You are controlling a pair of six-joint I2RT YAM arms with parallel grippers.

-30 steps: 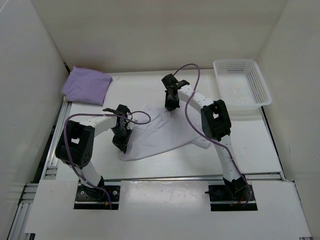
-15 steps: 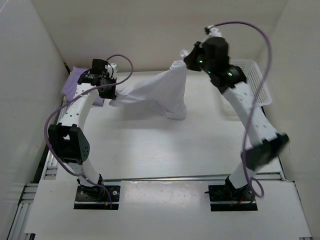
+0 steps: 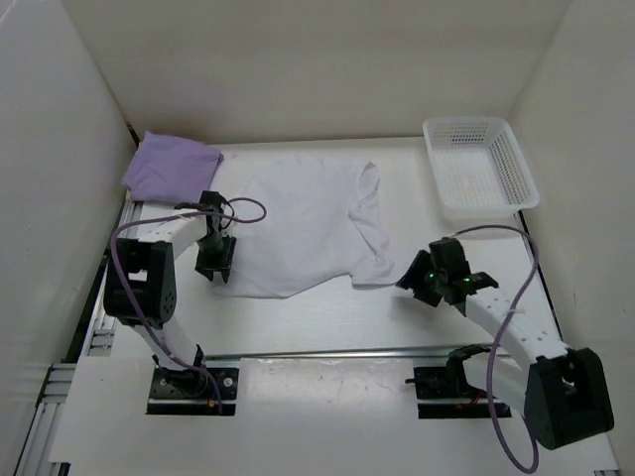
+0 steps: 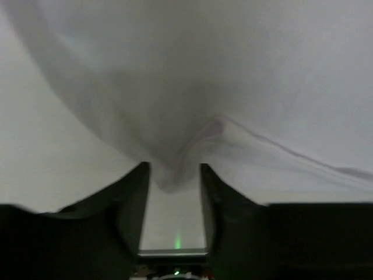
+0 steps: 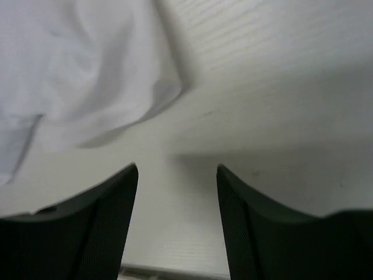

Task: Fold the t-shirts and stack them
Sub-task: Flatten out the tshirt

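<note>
White t-shirt (image 3: pixel 303 223) lies spread across the middle of the counter (image 3: pixel 298 322), and from above its near-left edge is hidden under the left end effector (image 3: pixel 214 264). The wrist view is close and blurry: fingers partly parted, a pucker of hem between them, not pinched flat. Right end effector (image 3: pixel 419 282) gapes wide and empty, just off the shirt's near-right corner. Lavender t-shirt (image 3: pixel 171 169) sits folded in the far left corner.
</note>
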